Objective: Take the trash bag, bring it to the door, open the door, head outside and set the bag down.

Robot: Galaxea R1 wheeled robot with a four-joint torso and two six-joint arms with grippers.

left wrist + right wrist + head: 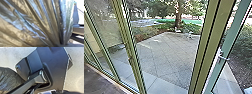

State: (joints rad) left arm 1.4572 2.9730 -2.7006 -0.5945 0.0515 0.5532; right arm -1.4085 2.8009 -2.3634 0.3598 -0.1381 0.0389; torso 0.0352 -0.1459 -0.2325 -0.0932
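Above paving by a glass door (230, 37), the left gripper (59, 45) pinches a dark trash bag (37, 25), pleats gathered between the jaws; the right gripper's (62, 92) state cannot be told.

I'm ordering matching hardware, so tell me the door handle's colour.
The door handle is silvery, seen best in the head view.

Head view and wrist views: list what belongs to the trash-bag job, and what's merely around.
For the job:
- trash bag
- door and its handle
- paved yard outside

Merely around:
- tree
- bushes at right
- pale object, too unclear to name
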